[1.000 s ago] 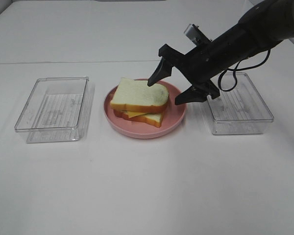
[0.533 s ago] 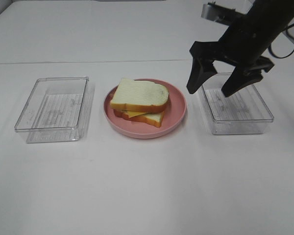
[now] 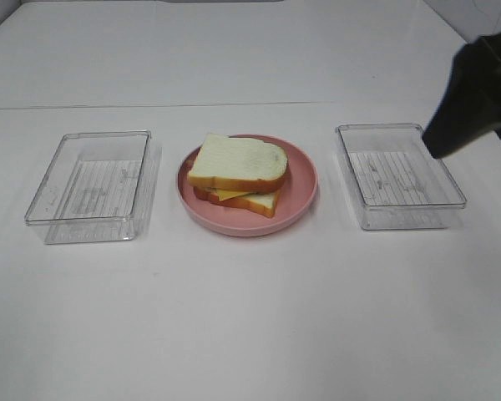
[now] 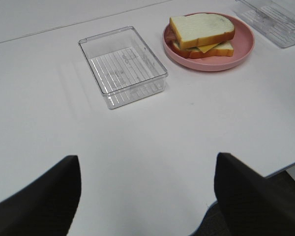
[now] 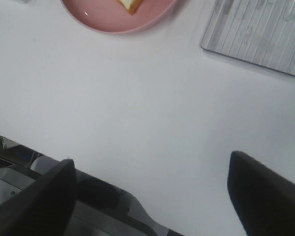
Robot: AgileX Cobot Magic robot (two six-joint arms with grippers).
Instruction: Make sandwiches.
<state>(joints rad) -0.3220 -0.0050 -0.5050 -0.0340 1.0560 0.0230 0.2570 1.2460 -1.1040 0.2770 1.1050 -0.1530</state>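
Your right end effector point(image 5: 150, 194) has pulled back from the pink plate point(image 3: 301, 196) to the far right, jaws spread and empty like the left end effector point(image 4: 147, 194), leaving the sandwiches point(image 3: 237, 174) stacked on that plate mid-desk, so the build looks finished and only parking remains.

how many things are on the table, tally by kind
clear plastic trays: 2, one left of the plate, one right of it
pink plate: 1
sandwich, on the plate: 1
total: 4
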